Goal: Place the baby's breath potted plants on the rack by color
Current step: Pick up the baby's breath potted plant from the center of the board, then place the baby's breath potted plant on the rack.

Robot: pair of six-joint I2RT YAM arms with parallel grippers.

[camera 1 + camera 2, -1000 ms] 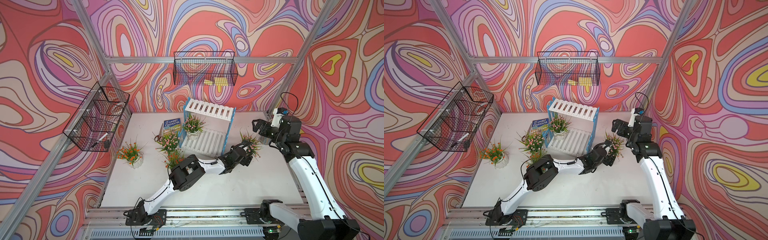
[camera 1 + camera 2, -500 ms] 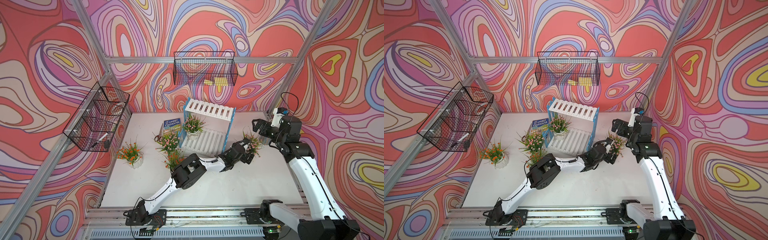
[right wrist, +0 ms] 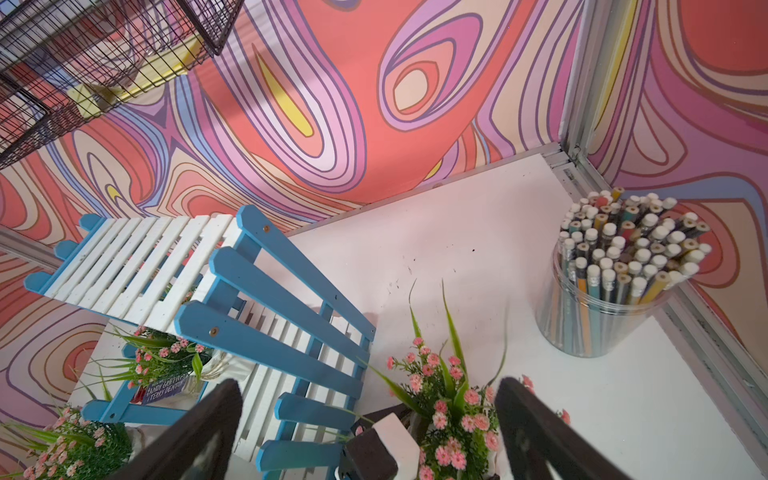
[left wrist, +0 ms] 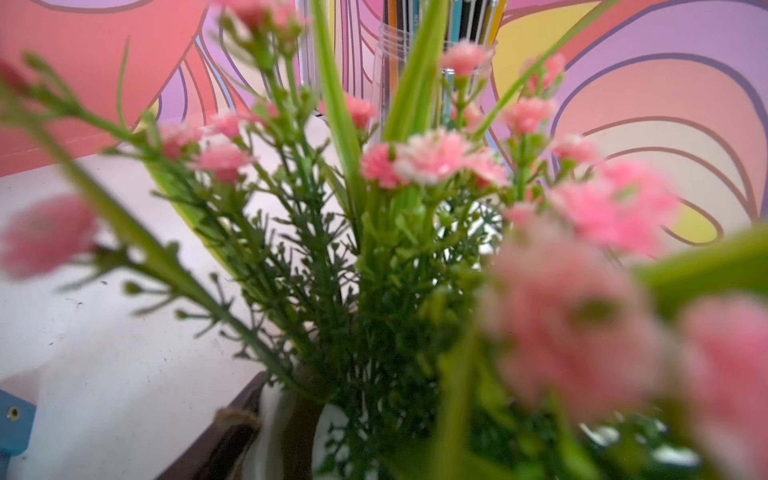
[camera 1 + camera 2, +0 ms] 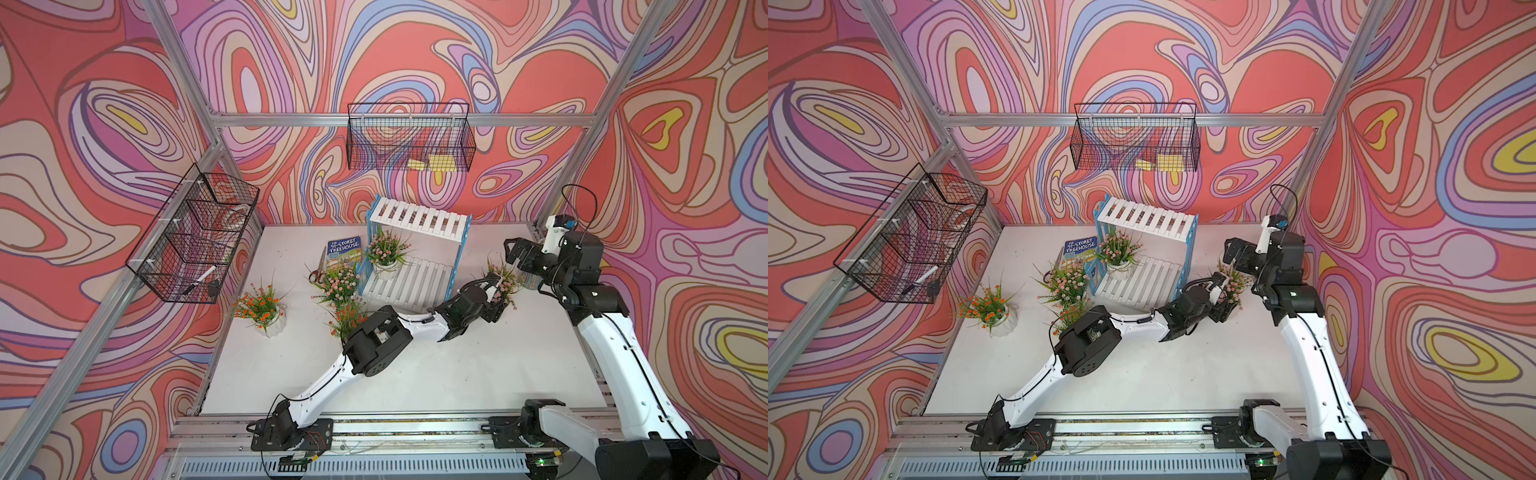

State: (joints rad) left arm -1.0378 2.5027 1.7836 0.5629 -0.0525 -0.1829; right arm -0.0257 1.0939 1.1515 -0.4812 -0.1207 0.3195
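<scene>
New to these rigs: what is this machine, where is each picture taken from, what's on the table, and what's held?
Two white-and-black robot arms stand on a rail at the front of the table. Two pictures look down from overhead, nearly identical; the other two come from a camera on each arm's wrist. On the table: a blue-and-white rack with one pink plant on its lower shelf, a second pink plant beside it, two orange plants, a book, scissors, a pencil jar. The left gripper is at the pot of a third pink plant; whether it grips yet is unclear. The right gripper hovers open and empty.
</scene>
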